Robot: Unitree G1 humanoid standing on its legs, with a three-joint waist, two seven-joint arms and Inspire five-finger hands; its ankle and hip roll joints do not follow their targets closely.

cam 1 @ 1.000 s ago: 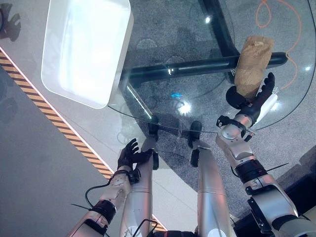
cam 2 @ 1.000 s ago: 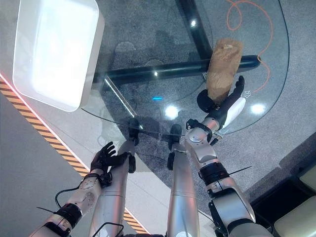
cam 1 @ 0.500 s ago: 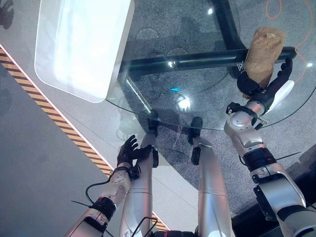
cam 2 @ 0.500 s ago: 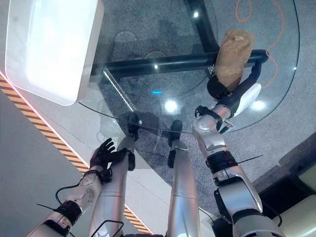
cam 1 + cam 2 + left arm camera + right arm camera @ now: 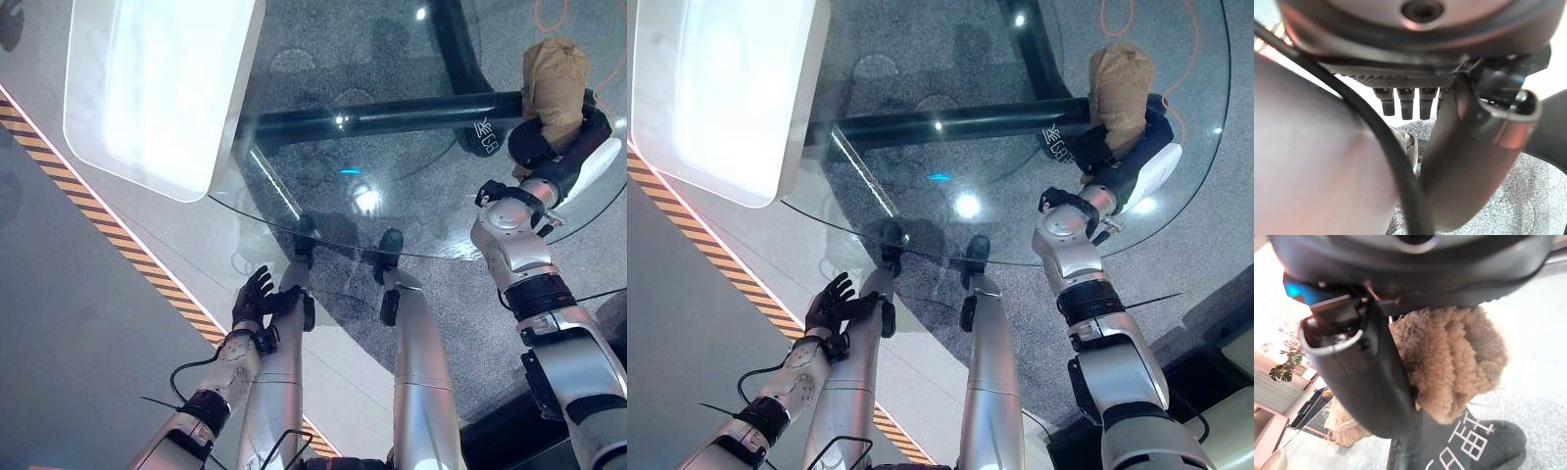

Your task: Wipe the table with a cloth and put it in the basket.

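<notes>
Eye views: the right hand [image 5: 554, 157] is curled round the tan cloth [image 5: 554, 76] on the glass table [image 5: 411, 196], well apart from the white basket [image 5: 88, 147]. Left hand [image 5: 257, 300] hangs below the table edge, fingers relaxed. Right wrist view: thumb [image 5: 1359, 377] clamps the cloth.

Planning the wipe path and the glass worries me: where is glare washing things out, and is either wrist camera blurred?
Left eye view: the white basket is blown out inside, and bright light spots sit on the glass table. Right eye view: the same spots. Right wrist view: the right hand is blurred up close and the brown cloth soft. Left wrist view: the left hand is out of focus.
</notes>
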